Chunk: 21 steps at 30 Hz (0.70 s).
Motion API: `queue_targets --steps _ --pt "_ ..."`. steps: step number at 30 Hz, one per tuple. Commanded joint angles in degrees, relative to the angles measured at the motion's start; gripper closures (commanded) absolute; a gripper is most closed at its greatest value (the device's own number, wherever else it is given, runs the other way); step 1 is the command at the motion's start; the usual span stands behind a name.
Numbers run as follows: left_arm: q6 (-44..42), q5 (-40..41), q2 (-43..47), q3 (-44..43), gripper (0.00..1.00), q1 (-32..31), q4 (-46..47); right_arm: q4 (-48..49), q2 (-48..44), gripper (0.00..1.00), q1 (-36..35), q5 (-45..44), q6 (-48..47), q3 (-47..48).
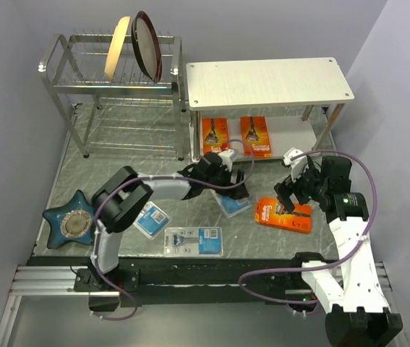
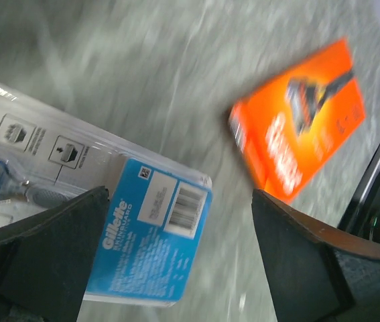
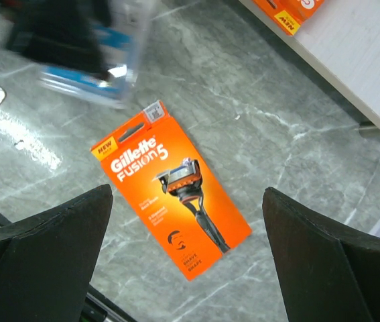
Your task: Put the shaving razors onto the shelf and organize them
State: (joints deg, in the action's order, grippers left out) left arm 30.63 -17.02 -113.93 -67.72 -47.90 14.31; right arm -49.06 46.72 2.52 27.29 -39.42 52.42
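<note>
The orange pack that is not yet shelved lies flat, face up, on the bench, just in front of the shelf and towards its right-hand end. The right end effector hangs straight above it with its fingers spread wide and nothing between them. From that wrist the pack sits squarely in the gap, but its long axis runs diagonally across it. Its header end, with the hang tab, points towards the middle of the bench; the foot end points towards the right arm's side. To my eye the wrist would need some turn before coming down, so that the fingers close across the short width.

The right arm is plainly the nearer one to this pack. The left end effector, likewise spread and pinching nothing, hovers over a clear-and-blue pack lying flat just to the left of the orange one. The barcode end of that pack points towards the orange one.

Two more orange packs already lie side by side on the shelf's lower board, their long axes running front to back. Two further clear packs lie nearer the left arm's base.
</note>
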Motion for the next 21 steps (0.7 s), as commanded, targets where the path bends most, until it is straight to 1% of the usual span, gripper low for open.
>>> queue_targets --steps 1,3,5,6,8,9,10,11,12,13,14,15,16,19,21 --pt "-1.89 3.3 7.74 12.93 0.04 1.14 -7.54 4.58 1.97 0.0 0.29 1.89 2.06 0.84" --pt "-3.63 2.96 12.56 16.73 0.05 1.49 -7.19 5.37 3.2 0.0 0.29 1.98 2.59 0.93" --pt "-6.27 0.76 16.09 20.25 0.07 1.23 -5.62 5.99 3.64 0.0 0.29 2.33 2.94 0.75" --pt "-8.37 0.58 19.24 20.52 0.07 1.06 -4.91 6.95 3.73 0.0 0.29 2.16 3.81 0.49" --pt "-10.41 -3.18 20.59 17.82 0.06 0.88 -3.59 7.83 3.47 0.0 0.29 0.85 5.57 0.31" --pt "-13.29 -5.29 19.55 15.63 0.07 0.88 -4.19 8.62 3.47 0.0 0.29 0.14 8.19 0.31" --pt "-14.8 -8.7 18.14 10.04 0.1 0.88 -5.07 8.98 3.03 0.0 0.38 -0.48 9.87 0.22" --pt "-15.42 -10.13 16.56 6.93 0.12 0.97 -7.08 9.15 2.77 0.0 0.46 -1.0 11.54 -0.21" --pt "-16.3 -11.53 12.28 3.86 0.18 0.97 -8.58 9.07 2.24 0.0 0.55 -0.57 13.56 -0.56" --pt "-16.57 -12.85 9.8 -2.96 0.34 0.97 -10.25 8.98 1.02 0.0 0.73 -0.22 13.93 -1.0" --pt "-16.48 -15.13 7.26 -6.33 0.44 0.97 -12.18 9.24 0.4 0.0 0.64 0.3 14.19 -1.96" --pt "-15.7 -14.89 2.79 -9.59 0.51 0.97 -15.85 9.59 -0.22 0.0 0.64 0.14 14.72 -2.41" --pt "-14.3 -15.06 1.18 -13.01 0.56 0.97 -15.36 9.59 -0.92 0.0 0.64 -0.13 15.16 -2.59" --pt "-10.69 -16.38 -2.52 -15.06 0.53 0.97 -12.29 9.07 -0.67 0.0 0.64 -2.06 17.09 -1.63" --pt "-6.83 -17.7 -4.28 -14.81 0.51 0.7 -9.75 8.28 -0.75 0.0 0.9 -2.5 18.4 -0.57"
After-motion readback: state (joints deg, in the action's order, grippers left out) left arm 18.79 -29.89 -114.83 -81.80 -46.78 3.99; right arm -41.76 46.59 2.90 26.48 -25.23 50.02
